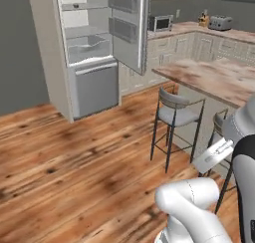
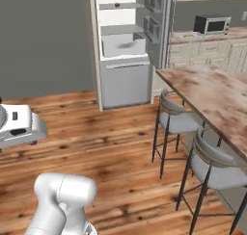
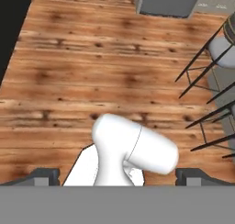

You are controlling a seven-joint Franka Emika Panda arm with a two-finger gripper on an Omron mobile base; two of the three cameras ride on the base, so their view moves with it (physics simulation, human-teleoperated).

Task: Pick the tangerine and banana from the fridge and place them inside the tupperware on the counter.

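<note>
Wooden floorboards [image 3: 69, 58] lie beneath the gripper [image 3: 117, 175], whose two dark fingertips [image 3: 43, 175] stand wide apart, holding nothing. Across the room the fridge [image 1: 89, 48] stands with its door [image 1: 128, 25] swung open (grey shelves and drawer showing), too far off to make out any fruit inside. Bar stools [image 2: 173, 121] line the marbled island [image 2: 212, 99] well short of it.

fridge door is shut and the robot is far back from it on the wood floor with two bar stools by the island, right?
Not quite: the fridge door stands open, as the right base view shows, with white inner walls and shelves exposed. The rest holds: the robot is well back on the wood floor, and two bar stools stand by the island.
</note>
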